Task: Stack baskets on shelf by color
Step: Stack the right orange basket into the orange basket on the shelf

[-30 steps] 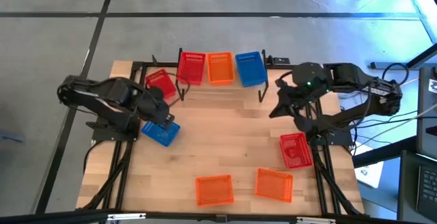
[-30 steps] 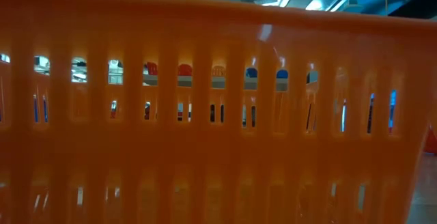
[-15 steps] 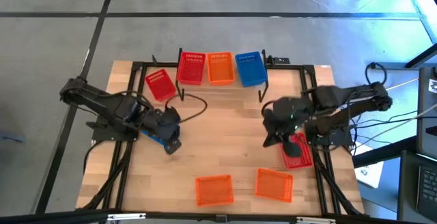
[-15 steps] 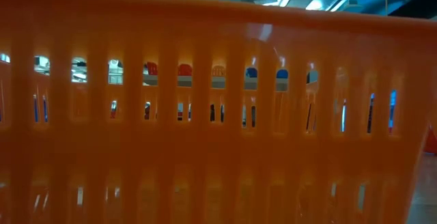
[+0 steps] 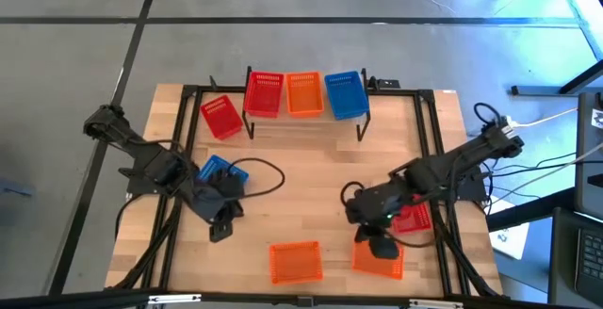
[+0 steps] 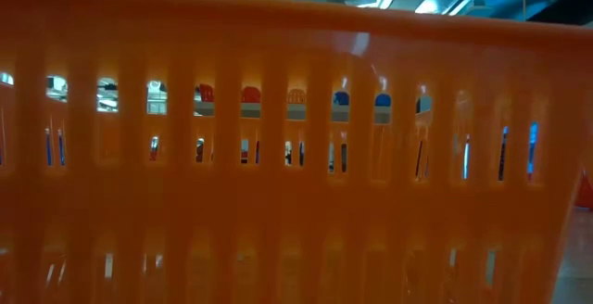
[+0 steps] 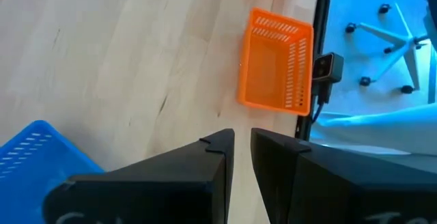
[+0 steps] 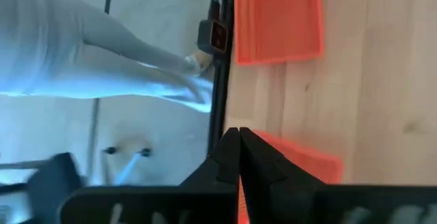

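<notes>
On the shelf [image 5: 306,125] at the table's far edge, a red basket [image 5: 264,92], an orange basket [image 5: 303,93] and a blue basket [image 5: 346,94] stand side by side, each with its long axis running away from the shelf's front. A second red basket [image 5: 221,117] lies tilted just left of the shelf. In front of the shelf, the left gripper [image 5: 222,222] has its fingers a narrow gap apart, holding nothing, beside a blue basket [image 5: 220,170]. The right gripper [image 5: 382,244], fingers pressed together, hovers over an orange basket [image 5: 377,257] near the table's front edge, next to a red basket [image 5: 412,218]. Another orange basket [image 5: 295,261] lies crosswise to its left.
</notes>
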